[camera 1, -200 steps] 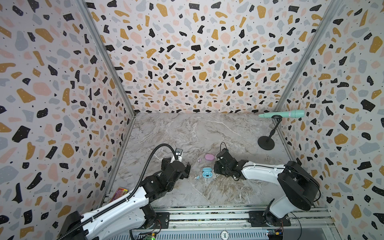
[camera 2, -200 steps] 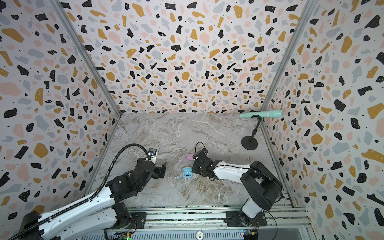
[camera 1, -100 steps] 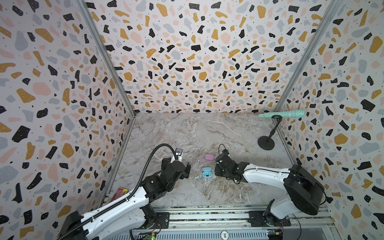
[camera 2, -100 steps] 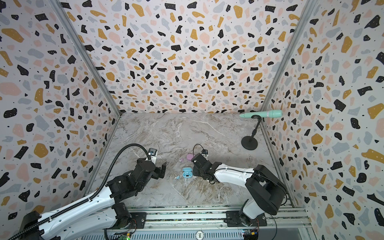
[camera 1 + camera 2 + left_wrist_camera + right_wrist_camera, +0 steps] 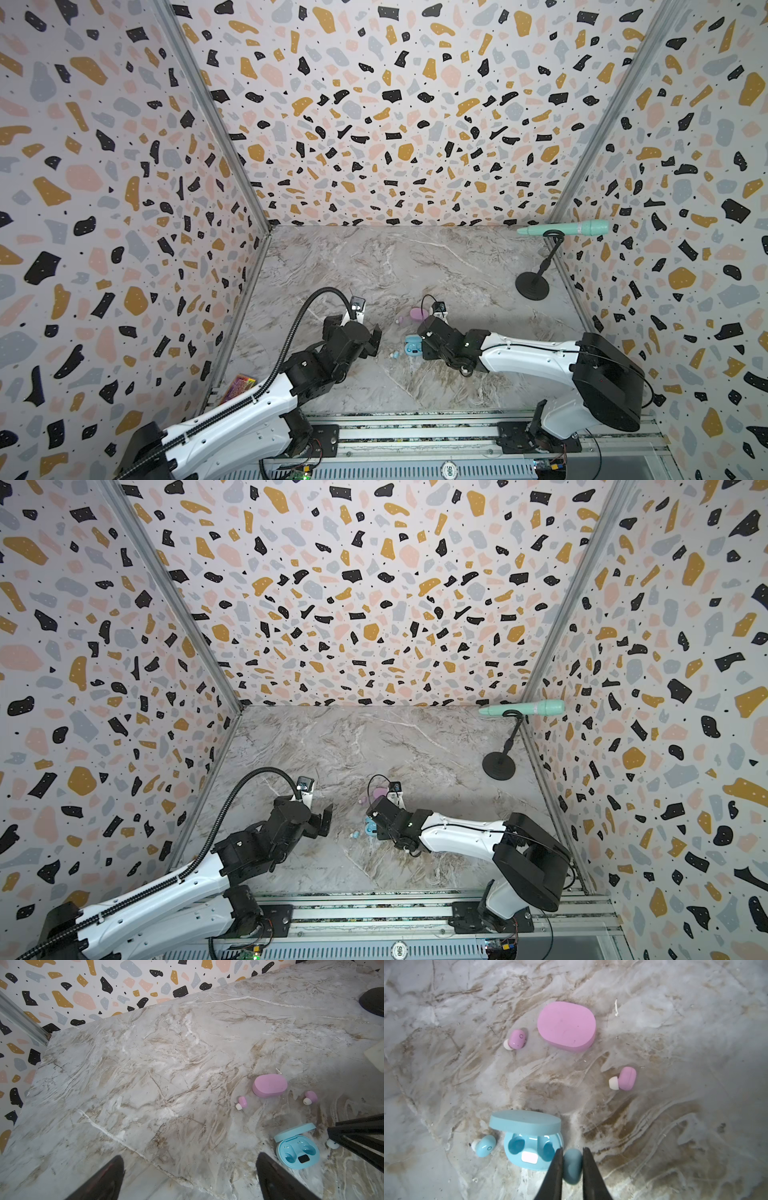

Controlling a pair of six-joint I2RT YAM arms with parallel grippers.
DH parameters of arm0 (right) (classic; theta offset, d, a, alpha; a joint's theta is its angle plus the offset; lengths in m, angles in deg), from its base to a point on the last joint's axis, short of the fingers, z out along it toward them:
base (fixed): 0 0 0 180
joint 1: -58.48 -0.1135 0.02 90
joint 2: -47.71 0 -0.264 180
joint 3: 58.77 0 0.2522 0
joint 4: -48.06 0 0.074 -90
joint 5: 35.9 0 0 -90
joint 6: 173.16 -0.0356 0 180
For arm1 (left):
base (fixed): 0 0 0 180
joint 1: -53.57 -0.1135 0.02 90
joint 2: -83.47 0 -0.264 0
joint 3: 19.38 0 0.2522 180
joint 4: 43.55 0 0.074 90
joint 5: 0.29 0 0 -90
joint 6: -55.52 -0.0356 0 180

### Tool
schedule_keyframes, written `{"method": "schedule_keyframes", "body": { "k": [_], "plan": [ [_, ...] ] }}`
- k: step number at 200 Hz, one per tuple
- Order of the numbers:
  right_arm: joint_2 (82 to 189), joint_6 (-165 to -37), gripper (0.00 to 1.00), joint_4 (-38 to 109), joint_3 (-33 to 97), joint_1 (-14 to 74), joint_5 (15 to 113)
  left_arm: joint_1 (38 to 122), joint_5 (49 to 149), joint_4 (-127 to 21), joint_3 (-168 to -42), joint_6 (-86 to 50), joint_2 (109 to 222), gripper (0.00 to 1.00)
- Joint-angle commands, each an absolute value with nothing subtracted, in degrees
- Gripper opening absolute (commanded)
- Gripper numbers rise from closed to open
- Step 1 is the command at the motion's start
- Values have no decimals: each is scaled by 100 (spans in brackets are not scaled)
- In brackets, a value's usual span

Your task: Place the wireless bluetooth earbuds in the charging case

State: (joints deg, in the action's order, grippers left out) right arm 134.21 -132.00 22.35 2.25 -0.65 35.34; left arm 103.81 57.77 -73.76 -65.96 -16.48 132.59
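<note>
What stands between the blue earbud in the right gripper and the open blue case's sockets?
Nothing visible. The right gripper holds the blue earbud close beside the open blue case. Both sockets are empty, and the lid is tipped back on the far side. The loose blue earbud lies on the case's opposite side.

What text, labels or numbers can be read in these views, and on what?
"500": round badge at the rig's front edge, in both top views.
Ring mark only, no letters: pink earbud, loose blue earbud.
Colourful packet: print too blurred to read.
Pink case, blue case: no print visible.
</note>
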Motion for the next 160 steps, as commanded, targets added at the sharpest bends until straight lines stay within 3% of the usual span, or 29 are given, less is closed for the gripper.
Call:
{"method": "schedule_keyframes", "body": {
  "k": [1, 160],
  "plan": [
    [13489, -12881, 18, 2146, 486, -128, 3359, 10350, 5785, -7326, -6679, -1704, 13190, 100],
    [14138, -12465, 18, 2015, 898, -383, 3133, 10351, 5781, -7317, -6671, -1701, 13103, 100]
  ]
}}
